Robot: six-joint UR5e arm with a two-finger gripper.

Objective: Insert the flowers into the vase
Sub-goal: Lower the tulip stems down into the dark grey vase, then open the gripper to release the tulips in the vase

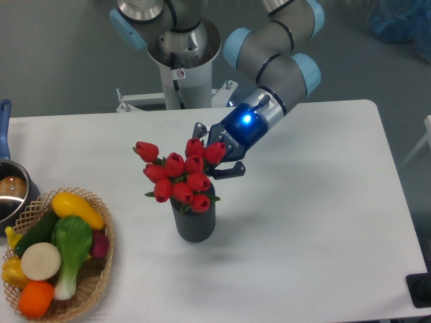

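The red tulips (178,178) stand with their stems down in the dark grey ribbed vase (195,227) near the middle of the table. The buds spread wider than the vase mouth and hide it. My gripper (214,151) is just behind and to the upper right of the buds. Its jaws stand wide apart, one finger (198,129) above the bunch and the other (231,173) at its right side. The fingertips are partly hidden by the buds, and no finger visibly presses on the flowers.
A wicker basket (102,269) of toy vegetables sits at the front left. A steel pot (9,192) with a blue handle (4,124) is at the left edge. The arm's base (180,67) stands behind the table.
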